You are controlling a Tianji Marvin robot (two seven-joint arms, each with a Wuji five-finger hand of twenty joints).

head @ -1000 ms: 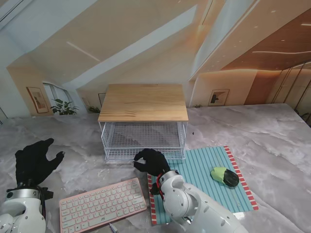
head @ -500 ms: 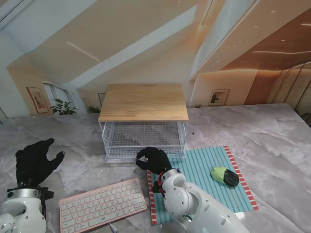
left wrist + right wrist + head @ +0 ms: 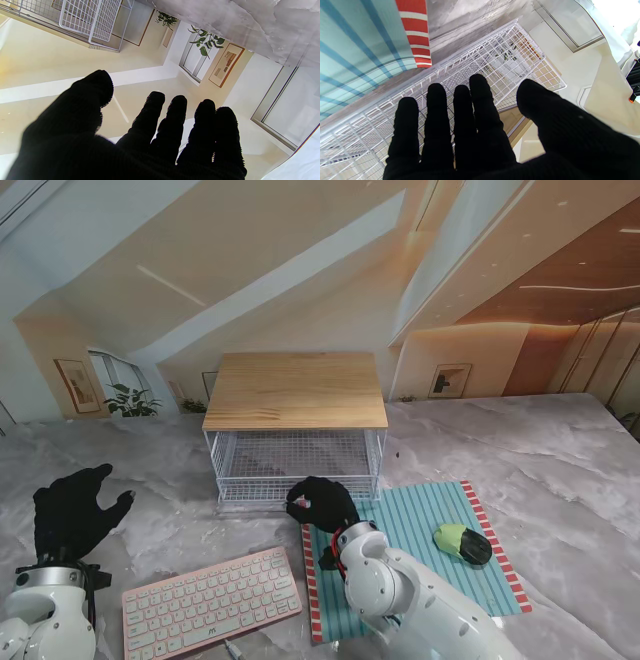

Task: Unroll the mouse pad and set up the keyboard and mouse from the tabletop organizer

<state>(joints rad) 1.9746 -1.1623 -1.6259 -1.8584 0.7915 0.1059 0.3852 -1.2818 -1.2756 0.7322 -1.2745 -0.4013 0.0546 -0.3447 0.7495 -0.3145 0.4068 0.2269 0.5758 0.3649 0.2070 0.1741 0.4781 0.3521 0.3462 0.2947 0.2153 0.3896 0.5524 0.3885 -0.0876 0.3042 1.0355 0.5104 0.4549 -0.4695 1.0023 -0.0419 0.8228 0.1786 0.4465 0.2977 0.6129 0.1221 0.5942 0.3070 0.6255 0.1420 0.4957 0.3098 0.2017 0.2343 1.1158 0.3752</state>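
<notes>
The striped teal mouse pad [image 3: 440, 525] with red-striped ends lies unrolled at the right, and the green and black mouse [image 3: 462, 543] rests on it. The pink keyboard [image 3: 212, 601] lies on the marble left of the pad. My right hand [image 3: 321, 504] hovers open at the pad's left edge, just in front of the white wire drawer [image 3: 297, 472] of the wood-topped organizer [image 3: 295, 389]; in the right wrist view its fingers [image 3: 460, 117] are spread over the wire mesh [image 3: 495, 62]. My left hand [image 3: 72, 512] is raised at the far left, open and holding nothing.
The marble table [image 3: 560, 450] stretches right of and behind the pad. A thin dark object [image 3: 232, 646] pokes out by the keyboard's near edge. My right forearm [image 3: 400, 600] covers the middle of the pad's near edge.
My right hand has drifted slightly to the right and away from me, toward the drawer front. The left hand, keyboard and mouse have stayed put.
</notes>
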